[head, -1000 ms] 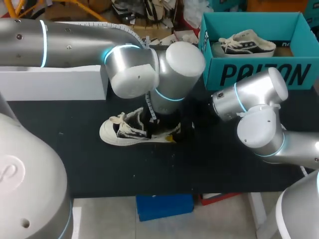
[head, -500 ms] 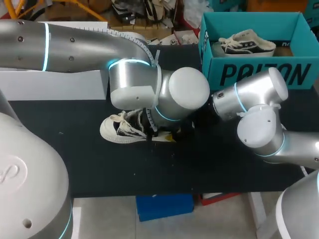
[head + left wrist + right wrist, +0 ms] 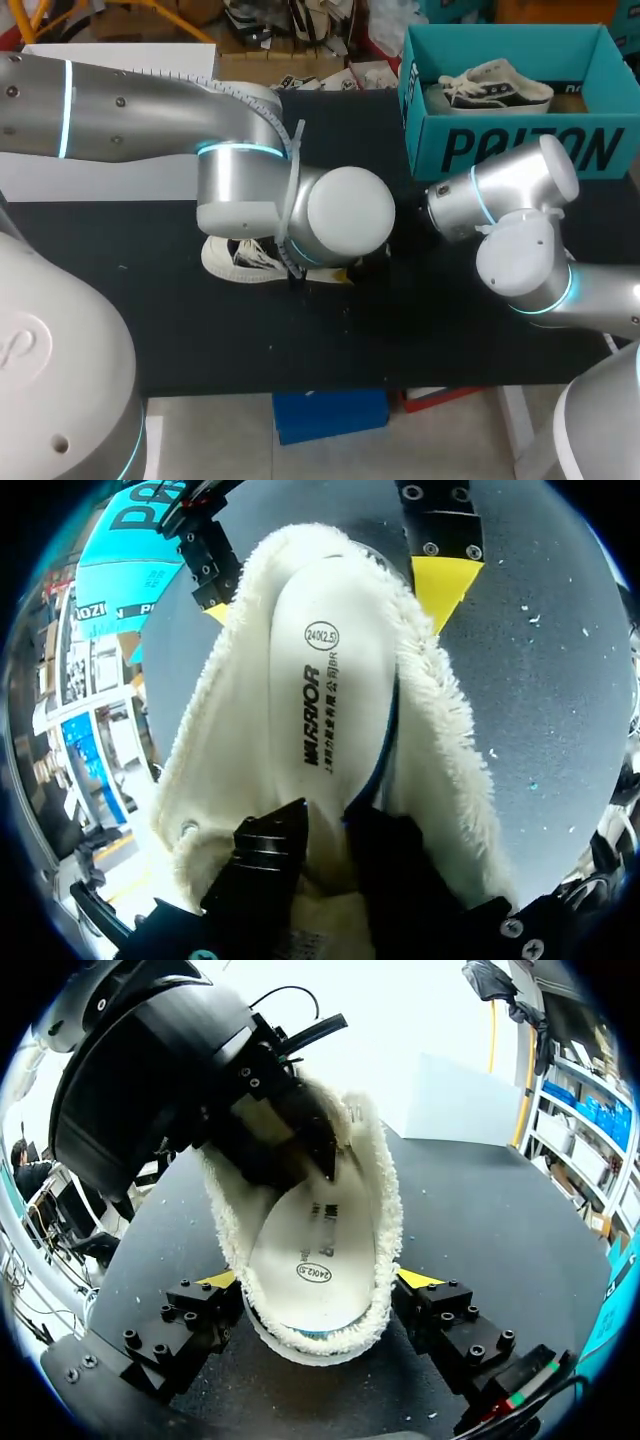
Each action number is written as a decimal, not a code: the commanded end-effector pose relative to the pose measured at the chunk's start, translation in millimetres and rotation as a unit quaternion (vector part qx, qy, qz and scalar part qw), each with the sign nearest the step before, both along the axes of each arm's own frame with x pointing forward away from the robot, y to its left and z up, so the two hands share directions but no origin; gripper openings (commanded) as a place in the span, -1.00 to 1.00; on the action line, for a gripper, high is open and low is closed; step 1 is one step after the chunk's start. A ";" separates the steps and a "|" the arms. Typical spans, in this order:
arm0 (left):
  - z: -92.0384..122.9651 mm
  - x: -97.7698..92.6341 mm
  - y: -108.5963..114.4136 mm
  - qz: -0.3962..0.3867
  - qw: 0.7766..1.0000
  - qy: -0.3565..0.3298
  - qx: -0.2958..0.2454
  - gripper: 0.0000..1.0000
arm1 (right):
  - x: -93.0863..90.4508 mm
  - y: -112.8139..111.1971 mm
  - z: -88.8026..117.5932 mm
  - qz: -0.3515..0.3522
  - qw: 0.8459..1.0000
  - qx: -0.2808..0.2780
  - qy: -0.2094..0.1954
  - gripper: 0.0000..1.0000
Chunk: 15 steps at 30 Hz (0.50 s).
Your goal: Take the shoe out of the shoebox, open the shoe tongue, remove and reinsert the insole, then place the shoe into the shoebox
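A white sneaker (image 3: 232, 260) with black trim lies on the black table, mostly hidden in the head view under my left arm's wrist. In the left wrist view I look down its fleece-lined opening onto the white insole (image 3: 325, 680). My left gripper (image 3: 330, 818) is inside the shoe, and its black fingers (image 3: 265, 860) stand close together with the insole's blue-edged side running into the narrow gap. My right gripper (image 3: 318, 1282) holds the heel, with a yellow tip pressed on each side. Those fingertips (image 3: 440, 585) also show in the left wrist view.
The teal shoebox (image 3: 520, 145) stands open at the back right with a second sneaker (image 3: 495, 88) inside. A white box (image 3: 60, 180) sits at the table's back left. Bare black tabletop (image 3: 300, 340) stretches in front of the shoe.
My left arm has swung toward me over the shoe, hiding most of it from above, and its fingers have drawn closer together. The right arm has kept still.
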State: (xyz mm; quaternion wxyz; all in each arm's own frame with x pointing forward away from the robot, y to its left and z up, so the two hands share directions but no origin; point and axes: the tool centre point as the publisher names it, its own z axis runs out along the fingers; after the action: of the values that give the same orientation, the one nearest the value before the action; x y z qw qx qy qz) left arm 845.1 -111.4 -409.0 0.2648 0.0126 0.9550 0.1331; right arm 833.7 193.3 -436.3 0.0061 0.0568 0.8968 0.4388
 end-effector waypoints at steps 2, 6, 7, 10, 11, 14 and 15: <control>-16.4 17.8 9.1 -0.008 1.000 0.022 -0.014 -1.00 | -1.7 0.1 -4.7 0.001 1.000 -0.001 0.001 -1.00; -16.3 17.8 10.3 -0.015 0.998 0.048 -0.025 -1.00 | -1.7 0.1 -4.7 0.001 1.000 -0.001 0.001 -1.00; -15.5 17.3 10.4 -0.015 0.998 0.052 -0.027 -1.00 | -1.7 0.1 -4.7 0.001 1.000 -0.001 0.001 -1.00; -12.7 14.6 8.9 -0.021 0.996 0.078 -0.044 -1.00 | -1.7 0.1 -4.7 0.001 1.000 -0.001 0.001 -1.00; -11.0 14.0 8.3 -0.023 0.995 0.083 -0.045 -1.00 | -1.7 0.1 -4.7 0.001 1.000 -0.001 0.001 -1.00; -4.4 12.1 6.7 -0.028 0.990 0.115 -0.069 -1.00 | -1.7 0.1 -4.7 0.001 1.000 -0.001 0.001 -1.00; -1.8 10.7 5.3 -0.030 0.991 0.116 -0.067 -1.00 | -1.7 0.1 -4.7 0.001 1.000 -0.001 0.001 -1.00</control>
State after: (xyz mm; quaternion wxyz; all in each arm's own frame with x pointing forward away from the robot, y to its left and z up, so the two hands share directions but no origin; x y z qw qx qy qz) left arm 841.0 -112.5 -412.1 0.1744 0.0321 0.9808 0.0814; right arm 833.9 192.5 -436.5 0.0059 0.0566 0.8968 0.4388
